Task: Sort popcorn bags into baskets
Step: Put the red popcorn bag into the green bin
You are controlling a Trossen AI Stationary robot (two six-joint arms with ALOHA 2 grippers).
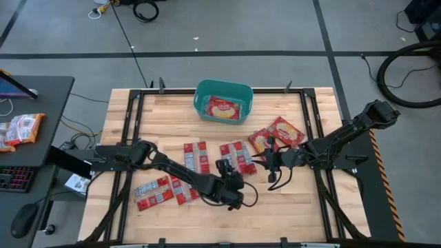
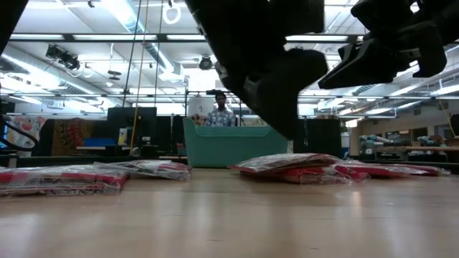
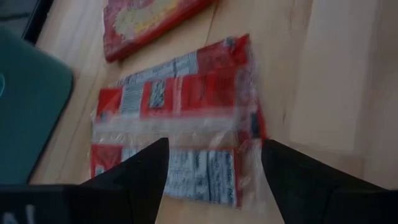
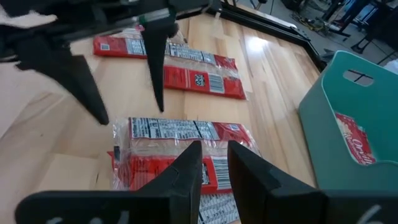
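The teal basket [image 1: 222, 100] stands at the table's far middle with one squarish red popcorn bag [image 1: 222, 108] lying flat inside. Narrow red bags lie flat on the table [image 1: 196, 156] [image 1: 238, 157] [image 1: 153, 193], and two squarish ones [image 1: 260, 140] [image 1: 286, 131] lie further right. My left gripper [image 1: 231, 189] [image 3: 214, 165] hovers open above the near end of the middle narrow bag [image 3: 180, 118]. My right gripper [image 1: 272, 167] [image 4: 214, 158] hangs over the same bag [image 4: 180, 149] from the right, its fingers a narrow gap apart, holding nothing.
Orange-edged packets [image 1: 21, 129] lie on a dark side desk left of the table, beside a keyboard and mouse. Bare wood shows along the table's near edge and right side. In the low view a person [image 2: 220, 111] stands behind the basket [image 2: 240, 143].
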